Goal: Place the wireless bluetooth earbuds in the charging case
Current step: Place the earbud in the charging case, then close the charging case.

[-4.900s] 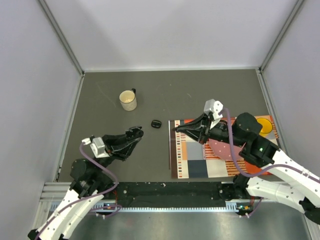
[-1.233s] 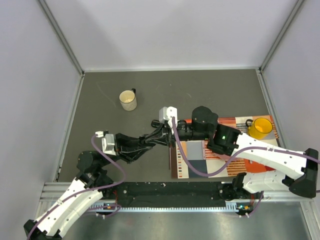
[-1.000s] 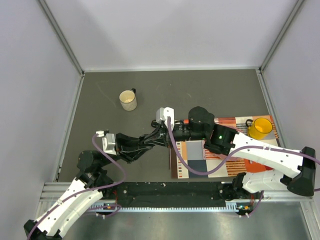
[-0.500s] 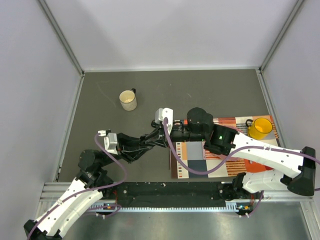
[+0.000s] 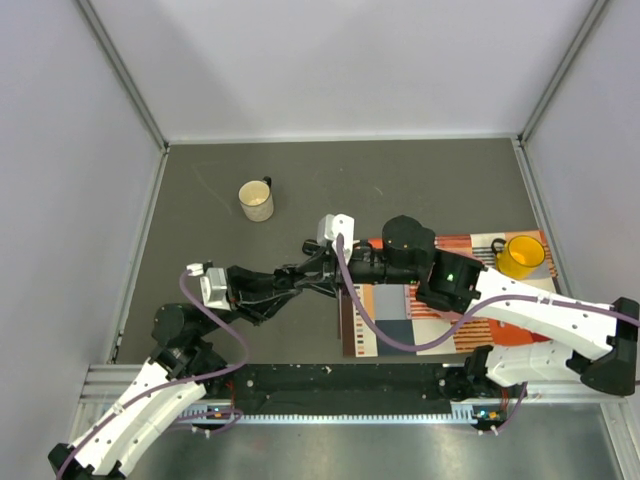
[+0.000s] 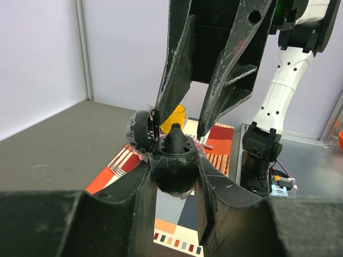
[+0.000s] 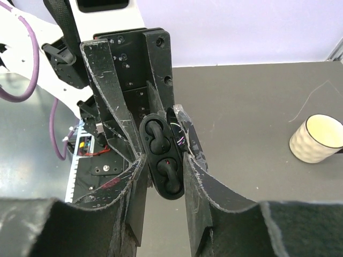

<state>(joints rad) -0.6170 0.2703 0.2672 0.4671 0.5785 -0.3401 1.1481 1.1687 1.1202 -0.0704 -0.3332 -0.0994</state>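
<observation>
Grey table (image 5: pixel 420 180) between pale walls, with cream mug (image 5: pixel 256 200) on the far left part, patterned mat (image 5: pixel 400 335) at the near right and yellow cup (image 5: pixel 520 256) on the far right corner of that mat. Near the left edge of the mat, both arms tip to tip above the surface. Left gripper (image 6: pixel 175 163) pinching the charging case (image 7: pixel 165 181) by its lower body and holding it in the air, lid (image 6: pixel 140 133) swung open to one side. Right gripper (image 5: pixel 308 268) reaching in from the opposite side, jaws parted, one finger at each side of the case; cannot tell whether the tips touch it. Inside the open case, two wireless bluetooth earbuds (image 7: pixel 155 135), apparently seated in the wells, one behind the other.
</observation>
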